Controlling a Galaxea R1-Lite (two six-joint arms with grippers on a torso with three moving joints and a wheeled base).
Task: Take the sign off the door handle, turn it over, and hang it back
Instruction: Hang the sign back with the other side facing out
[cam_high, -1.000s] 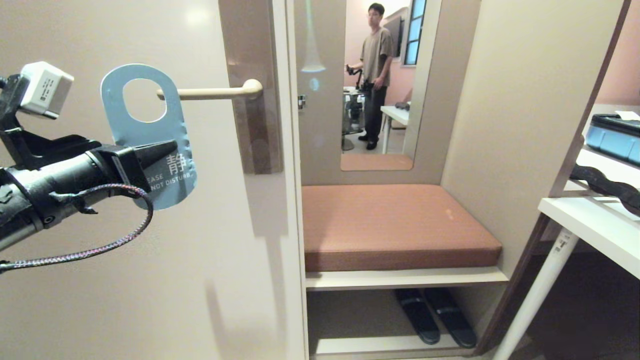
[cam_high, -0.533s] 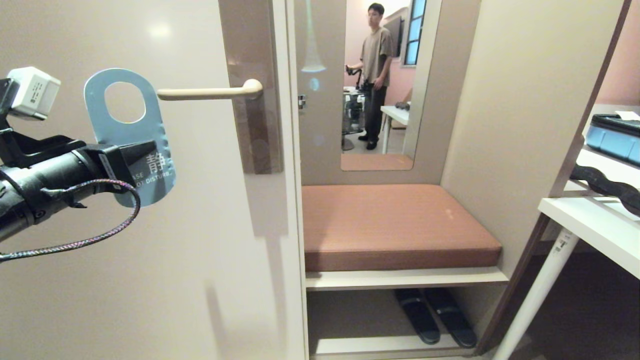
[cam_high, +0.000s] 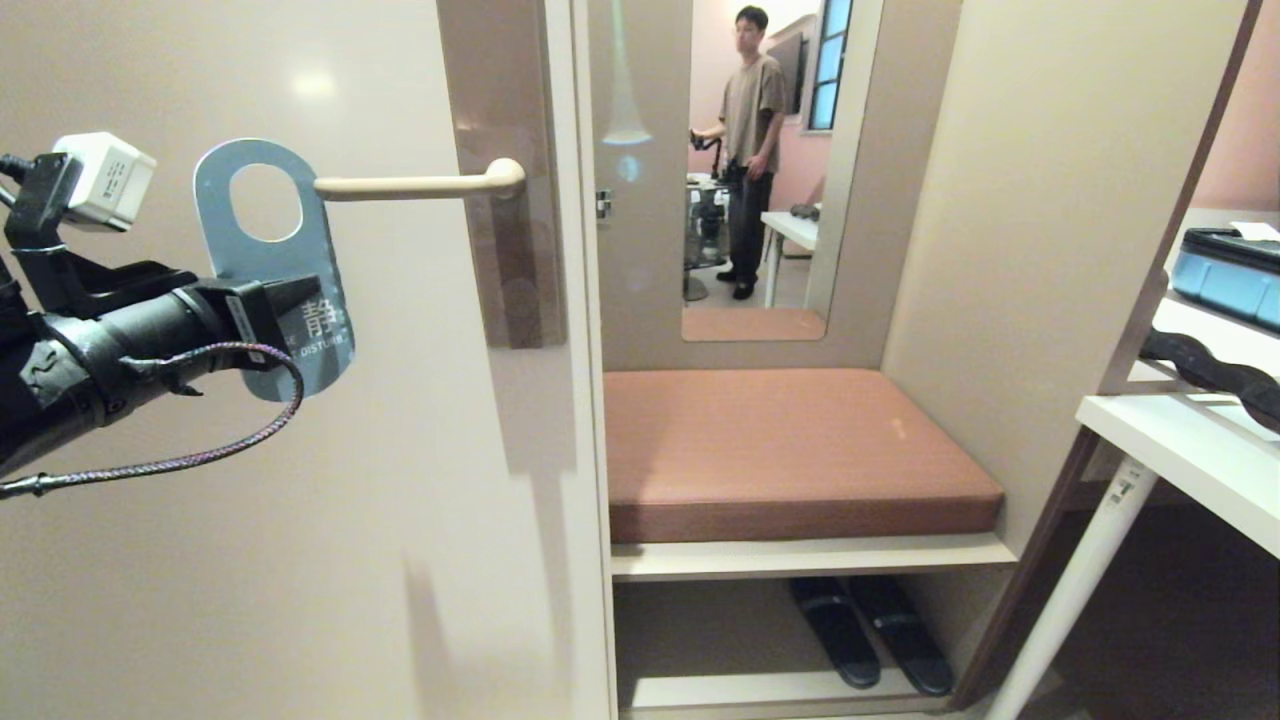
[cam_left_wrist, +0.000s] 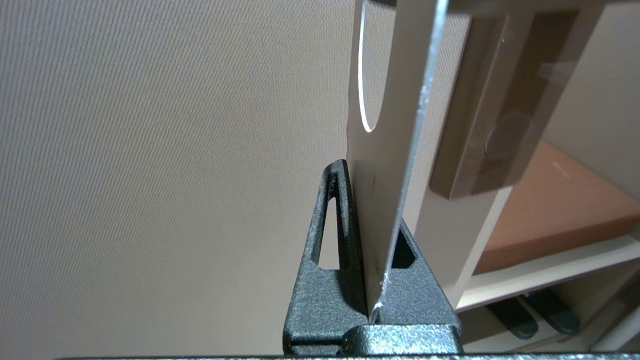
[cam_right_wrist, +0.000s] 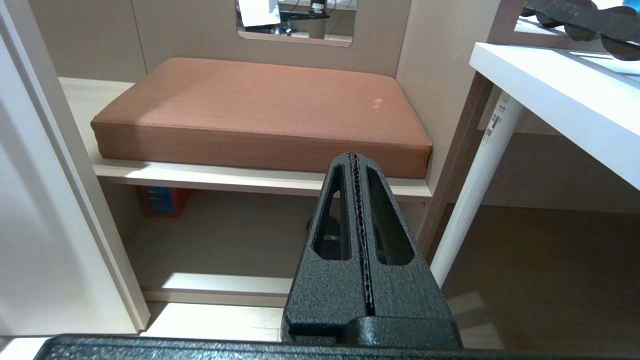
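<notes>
the sign (cam_high: 268, 268) is pinched at its lower part by the left pincer (cam_high: 300, 295), blue side out, just beside the door handle (cam_high: 420, 184) tip; the right pincer (cam_right_wrist: 356, 210) is pressed together, idle

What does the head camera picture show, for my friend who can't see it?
The robot's left claw pinches a blue "do not disturb" sign and holds it up just off the free end of a cream door handle. Right of the door are a brown bench cushion and a mirror showing a person.
</notes>
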